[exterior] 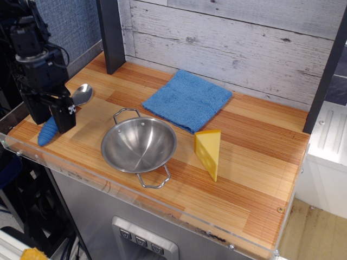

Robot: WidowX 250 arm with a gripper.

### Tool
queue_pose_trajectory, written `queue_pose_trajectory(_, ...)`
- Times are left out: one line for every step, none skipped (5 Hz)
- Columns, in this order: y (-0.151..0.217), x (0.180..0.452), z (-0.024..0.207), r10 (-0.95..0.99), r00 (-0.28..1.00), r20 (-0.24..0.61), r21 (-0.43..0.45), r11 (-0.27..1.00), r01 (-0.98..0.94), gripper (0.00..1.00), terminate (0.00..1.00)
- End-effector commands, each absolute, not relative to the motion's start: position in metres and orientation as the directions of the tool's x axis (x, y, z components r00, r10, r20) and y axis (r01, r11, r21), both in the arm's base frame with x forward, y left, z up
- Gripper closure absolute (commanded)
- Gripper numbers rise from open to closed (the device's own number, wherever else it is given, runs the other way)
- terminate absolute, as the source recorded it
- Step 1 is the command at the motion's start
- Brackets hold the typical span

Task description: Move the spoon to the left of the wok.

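The spoon (pixel 82 94) lies on the wooden table left of the wok (pixel 139 144). Its shiny bowl points to the back and its ribbed blue handle tip points toward the front left corner. My gripper (pixel 51 120) hangs over the middle of the handle. Its two black fingers are spread to either side of the handle and do not seem to clamp it. The wok stands upright and empty at the front middle, with one wire loop handle at the back and one at the front.
A folded blue cloth (pixel 187 100) lies behind the wok. A yellow cheese wedge (pixel 209 153) stands to its right. A dark post (pixel 111 35) rises at the back left. A clear plastic rim (pixel 81 168) runs along the table's front edge.
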State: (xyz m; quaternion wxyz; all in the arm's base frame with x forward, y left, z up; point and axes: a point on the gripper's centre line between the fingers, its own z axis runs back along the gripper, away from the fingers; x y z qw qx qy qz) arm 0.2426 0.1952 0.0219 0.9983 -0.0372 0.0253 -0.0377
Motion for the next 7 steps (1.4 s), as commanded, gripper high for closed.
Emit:
queue_pose_trajectory(0.183, 0.237, 0.115, -0.042, 0.998, 0.049, 0.019, 0.999, 0.041, 0.0, 0.0)
queue_pose_trajectory(0.144, 0.236, 0.164, -0.046, 0.992, 0.118, 0.059, 0.997, 0.039, 0.0, 0.0)
queue_pose_trajectory(0.108, 0.241, 0.197, -0.127, 0.978, 0.167, 0.059, 0.991, 0.119, 0.0, 0.0)
queue_pose_trajectory(0.079, 0.251, 0.199, -0.235, 0.959, 0.16, 0.063, 0.972, 0.228, 0.0, 0.0)
queue_pose_trajectory(0.068, 0.255, 0.195, -0.286, 0.948, 0.141, 0.053, 0.958, 0.281, 0.0, 0.0)
queue_pose_trajectory(0.068, 0.255, 0.195, -0.286, 0.948, 0.141, 0.053, 0.958, 0.281, 0.0, 0.0)
queue_pose_trajectory(0.068, 0.255, 0.195, -0.286, 0.948, 0.141, 0.053, 0.958, 0.281, 0.0, 1.0)
